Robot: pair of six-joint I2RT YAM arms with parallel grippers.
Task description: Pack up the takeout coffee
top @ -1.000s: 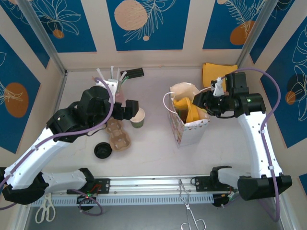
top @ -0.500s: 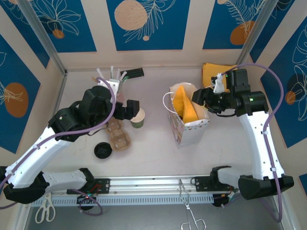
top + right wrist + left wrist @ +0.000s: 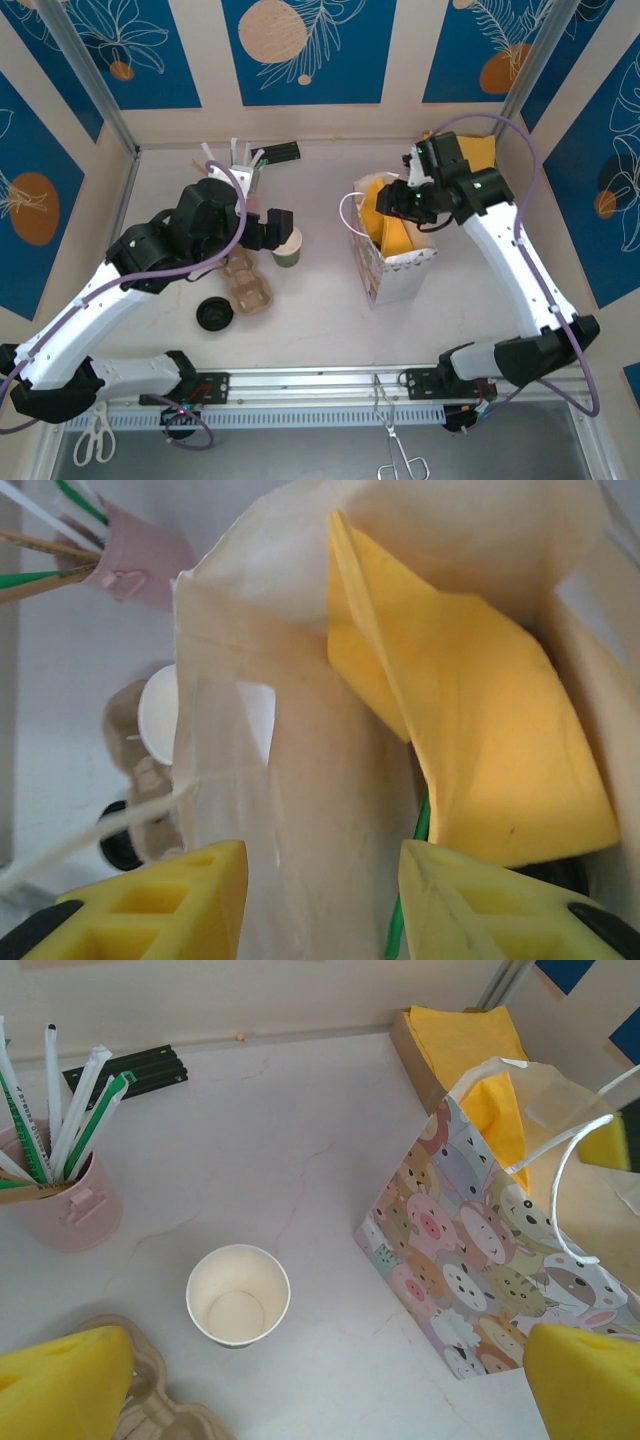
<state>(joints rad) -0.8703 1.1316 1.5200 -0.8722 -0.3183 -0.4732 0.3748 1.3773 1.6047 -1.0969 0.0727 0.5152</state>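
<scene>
The animal-print paper bag (image 3: 398, 268) stands open at centre right, with a yellow napkin (image 3: 388, 228) upright inside it. My right gripper (image 3: 397, 200) hovers open over the bag's mouth. In the right wrist view its fingers (image 3: 170, 900) straddle the bag's inner wall, beside the napkin (image 3: 470, 730) and a green straw (image 3: 405, 920). An empty paper cup (image 3: 288, 245) stands on the table left of the bag. My left gripper (image 3: 280, 230) is open well above it. The cup (image 3: 238, 1295) sits ahead of that gripper, with nothing between the fingers (image 3: 60, 1385).
A brown cup carrier (image 3: 248, 280) and a black lid (image 3: 214, 314) lie near the cup. A pink holder with wrapped straws (image 3: 60, 1200) stands at back left beside a black pack (image 3: 280, 152). Spare yellow napkins (image 3: 460, 1035) lie behind the bag.
My right gripper has swung left and back over the bag's mouth. The yellow napkin has risen to stand upright in the bag. The left arm has barely moved.
</scene>
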